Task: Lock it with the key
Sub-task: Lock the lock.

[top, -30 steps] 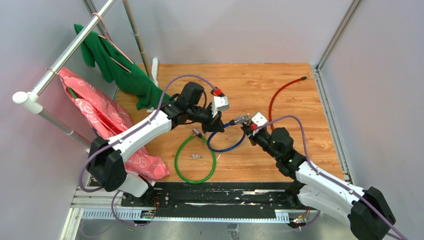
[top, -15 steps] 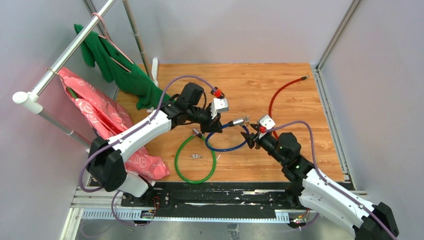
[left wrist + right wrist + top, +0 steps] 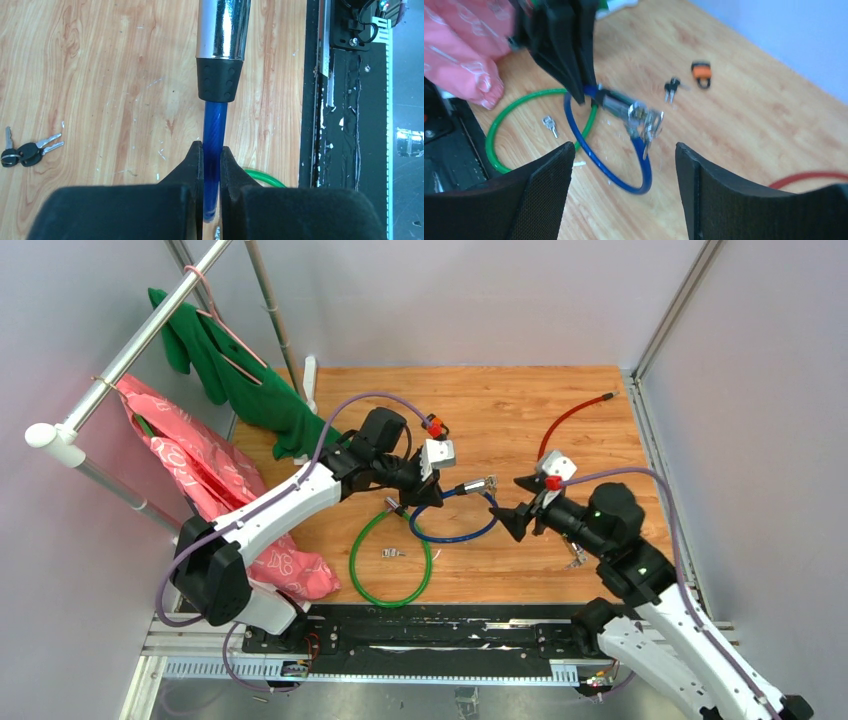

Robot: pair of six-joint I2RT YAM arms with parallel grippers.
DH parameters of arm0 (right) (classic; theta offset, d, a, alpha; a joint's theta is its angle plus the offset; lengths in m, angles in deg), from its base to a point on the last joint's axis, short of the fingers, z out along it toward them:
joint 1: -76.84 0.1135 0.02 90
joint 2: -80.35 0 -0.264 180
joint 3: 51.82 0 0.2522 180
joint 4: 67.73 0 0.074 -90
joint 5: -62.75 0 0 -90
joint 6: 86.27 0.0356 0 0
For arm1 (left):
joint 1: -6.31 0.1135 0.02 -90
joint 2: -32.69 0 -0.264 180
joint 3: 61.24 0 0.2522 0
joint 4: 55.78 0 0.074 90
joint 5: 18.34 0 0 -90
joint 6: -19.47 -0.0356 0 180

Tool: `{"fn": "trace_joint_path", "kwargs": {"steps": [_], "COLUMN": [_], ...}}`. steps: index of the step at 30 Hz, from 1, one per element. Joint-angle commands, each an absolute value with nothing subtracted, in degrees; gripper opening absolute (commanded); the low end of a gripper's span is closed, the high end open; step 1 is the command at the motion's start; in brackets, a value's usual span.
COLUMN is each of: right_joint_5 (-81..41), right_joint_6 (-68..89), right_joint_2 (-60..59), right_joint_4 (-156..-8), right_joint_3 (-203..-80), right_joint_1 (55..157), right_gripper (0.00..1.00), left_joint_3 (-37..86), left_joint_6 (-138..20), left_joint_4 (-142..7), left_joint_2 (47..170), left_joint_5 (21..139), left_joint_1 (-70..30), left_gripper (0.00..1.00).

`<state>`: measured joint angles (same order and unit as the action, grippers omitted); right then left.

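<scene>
Blue cable: left-wrist shows tool clamping.

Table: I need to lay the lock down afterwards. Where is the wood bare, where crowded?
Bare: the far table strip between orange padlock and red cable; also the near middle, right of the green cable. Crowded: centre-left, where green cable, loose key and the blue cable lock held by the left tool meet.
</scene>
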<state>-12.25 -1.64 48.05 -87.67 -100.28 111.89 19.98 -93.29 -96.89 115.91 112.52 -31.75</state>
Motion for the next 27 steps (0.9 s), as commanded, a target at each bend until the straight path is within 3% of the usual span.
{"fn": "trace_joint_path", "kwargs": {"steps": [1, 7, 15, 27], "right_joint_5": [4.6, 27.9, 30.5, 29.3], "right_joint_6": [-7.9, -19.1, -25.9, -28.9], "right_joint_2": [45.7, 31.4, 15.3, 13.9], "right_joint_4": [-102.2, -109.5, -111.2, -109.9], "right_joint_3": [-114.6, -128.5, -133.3, -127.2], "right_joint_1": [106.4, 98.1, 97.3, 98.4], "right_gripper": [0.76, 0.88, 0.84, 0.72], "left_joint_3": [19.1, 19.1, 18.6, 18.2], "left_joint_6": [-95.5, -96.1, -96.3, -95.4], "left_joint_4": [-97.3, -97.4, -97.5, -96.7], "left_joint_2": [114.2, 113.9, 113.0, 113.3], "left_joint_5": [112.8, 112.9, 112.5, 112.9], "left_joint_1": [-31.8, -31.8, -31.8, -31.8], "left_gripper": [0.00, 0.00, 0.00, 0.00]}}
